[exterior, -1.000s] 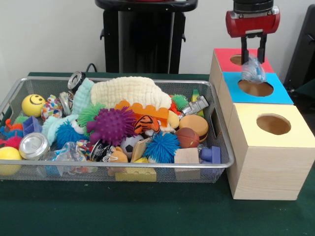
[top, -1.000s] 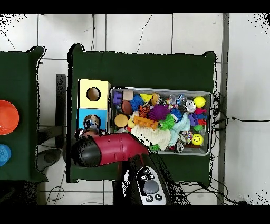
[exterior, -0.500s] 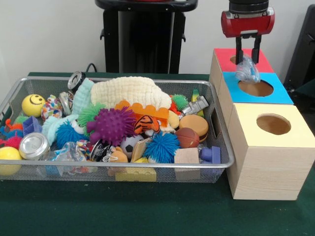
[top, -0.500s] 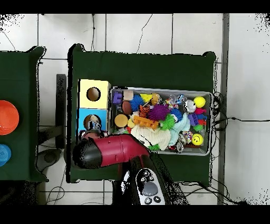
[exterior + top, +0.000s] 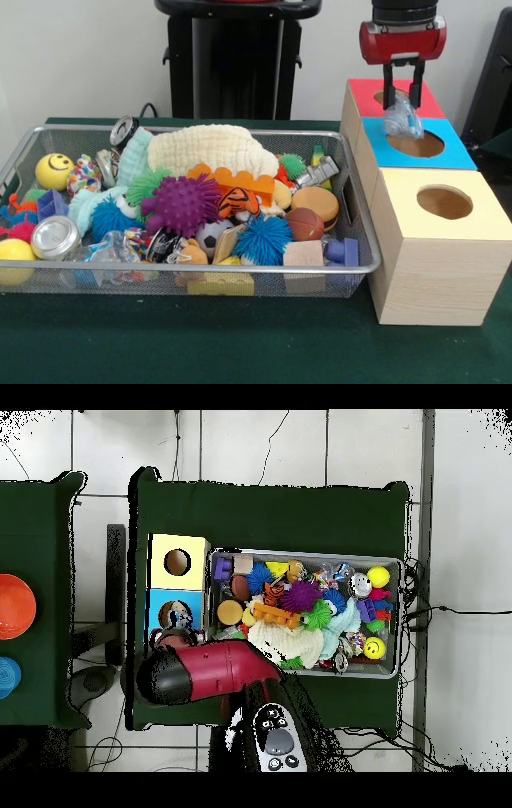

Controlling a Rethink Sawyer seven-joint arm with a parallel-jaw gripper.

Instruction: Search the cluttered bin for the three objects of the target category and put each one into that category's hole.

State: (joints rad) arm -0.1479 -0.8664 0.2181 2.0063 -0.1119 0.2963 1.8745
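I have the crinkled plastic piece (image 5: 402,120) pinched above the boxes.
My gripper (image 5: 402,94) fingers (image 5: 389,84) clamp it over the blue box (image 5: 456,152), just beside the red box (image 5: 364,90); the mesh bin (image 5: 356,232) sits right by the boxes.
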